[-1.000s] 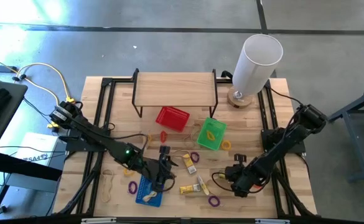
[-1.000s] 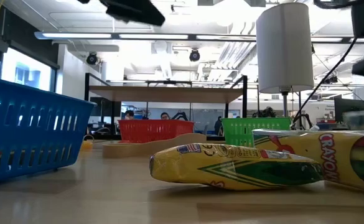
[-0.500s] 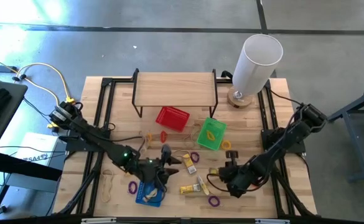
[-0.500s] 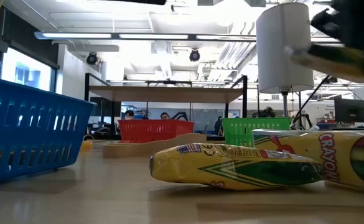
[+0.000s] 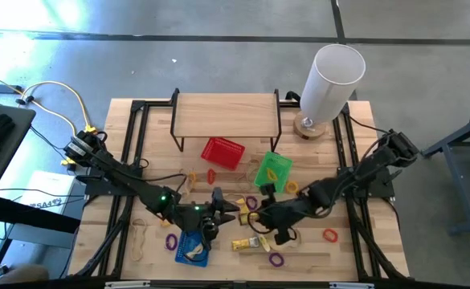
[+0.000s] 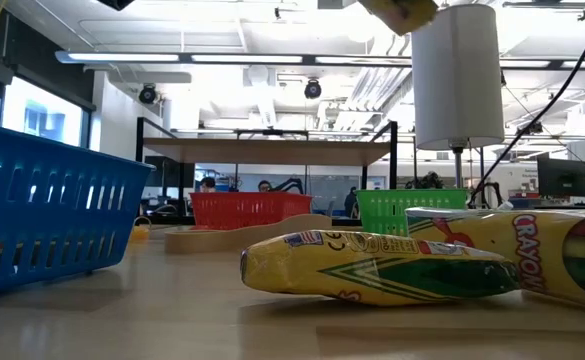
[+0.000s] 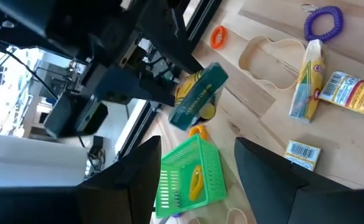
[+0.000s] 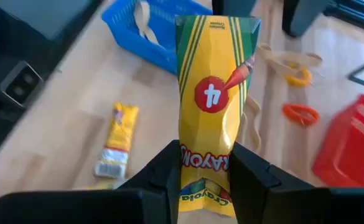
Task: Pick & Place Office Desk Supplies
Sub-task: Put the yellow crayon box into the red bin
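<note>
My right gripper [image 8: 205, 158] is shut on a yellow-and-green crayon pack [image 8: 211, 81] and holds it above the middle of the table [image 5: 259, 215]. In the low view the pack's tip [image 6: 402, 10] shows at the top edge. My left gripper [image 5: 222, 207] stands open and empty just left of it, above the blue basket [image 5: 193, 247]. Other supplies lie flat on the wood: two crayon packs [image 5: 251, 241], purple loops [image 5: 276, 259], an orange loop [image 5: 329, 235], and tan bands [image 7: 269, 53]. My right gripper pinches the crayon pack's near end [image 8: 203, 163] between its two fingers. The fingers come slanting down from the table's right and lie along the pack. The pack juts out past the fingertips, its printed face up, lifted clear of the table.
A red basket [image 5: 222, 152] and a green basket [image 5: 272, 171] holding a yellow item stand in front of the wooden shelf [image 5: 226, 116]. A tall white cylinder [image 5: 331, 80] stands at the far right. The two grippers are close together.
My right gripper has risen and swung toward the table's left, carrying the crayon pack up to my left gripper. My left gripper has rolled about its own line and risen a little, still open.
</note>
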Controlling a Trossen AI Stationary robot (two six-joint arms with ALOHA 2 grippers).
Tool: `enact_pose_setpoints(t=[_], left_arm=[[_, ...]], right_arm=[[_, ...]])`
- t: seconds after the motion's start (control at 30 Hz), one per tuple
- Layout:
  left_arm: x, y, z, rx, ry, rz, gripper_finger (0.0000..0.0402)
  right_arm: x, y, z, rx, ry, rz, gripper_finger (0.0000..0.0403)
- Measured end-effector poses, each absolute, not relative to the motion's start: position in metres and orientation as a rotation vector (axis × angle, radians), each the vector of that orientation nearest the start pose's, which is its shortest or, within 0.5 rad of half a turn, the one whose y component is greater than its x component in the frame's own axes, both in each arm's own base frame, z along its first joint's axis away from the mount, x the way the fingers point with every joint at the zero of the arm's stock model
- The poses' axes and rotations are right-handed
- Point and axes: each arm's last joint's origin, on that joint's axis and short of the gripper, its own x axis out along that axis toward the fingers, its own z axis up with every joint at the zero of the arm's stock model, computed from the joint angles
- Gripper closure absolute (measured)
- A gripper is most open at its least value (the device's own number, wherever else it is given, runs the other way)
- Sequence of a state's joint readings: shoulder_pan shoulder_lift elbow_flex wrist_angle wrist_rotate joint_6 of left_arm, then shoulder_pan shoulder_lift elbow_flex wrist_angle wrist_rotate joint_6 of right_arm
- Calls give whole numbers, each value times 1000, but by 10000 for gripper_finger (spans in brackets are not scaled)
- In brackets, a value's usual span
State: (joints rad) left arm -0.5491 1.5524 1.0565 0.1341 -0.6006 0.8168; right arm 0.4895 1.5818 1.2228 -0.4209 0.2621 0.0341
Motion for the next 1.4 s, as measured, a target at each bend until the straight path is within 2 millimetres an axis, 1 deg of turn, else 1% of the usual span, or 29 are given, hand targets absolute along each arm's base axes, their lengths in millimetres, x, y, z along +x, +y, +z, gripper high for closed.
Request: enact_pose_setpoints(t=[0.13, 0.27, 0.47, 0.67, 0.9, 1.2, 1.3, 1.4], left_arm=[[303, -166, 272, 1022, 301, -76, 206], [307, -163, 276, 1001, 272, -60, 206], [314, -150, 275, 956, 280, -65, 206], [315, -149, 275, 956, 267, -106, 214], [316, -148, 275, 947, 255, -125, 258], [316, -148, 274, 937, 263, -130, 327], [315, -148, 274, 946, 264, -132, 341], [315, -148, 274, 950, 266, -132, 347]], right_arm=[[310, 148, 272, -227, 718, 213, 308], [314, 142, 273, -197, 712, 229, 308], [319, 131, 273, -86, 723, 197, 308], [323, 122, 273, 16, 743, 223, 308], [325, 116, 273, 43, 749, 225, 307], [325, 116, 273, 60, 750, 259, 307], [325, 116, 273, 69, 750, 255, 307], [326, 116, 273, 100, 749, 215, 296]])
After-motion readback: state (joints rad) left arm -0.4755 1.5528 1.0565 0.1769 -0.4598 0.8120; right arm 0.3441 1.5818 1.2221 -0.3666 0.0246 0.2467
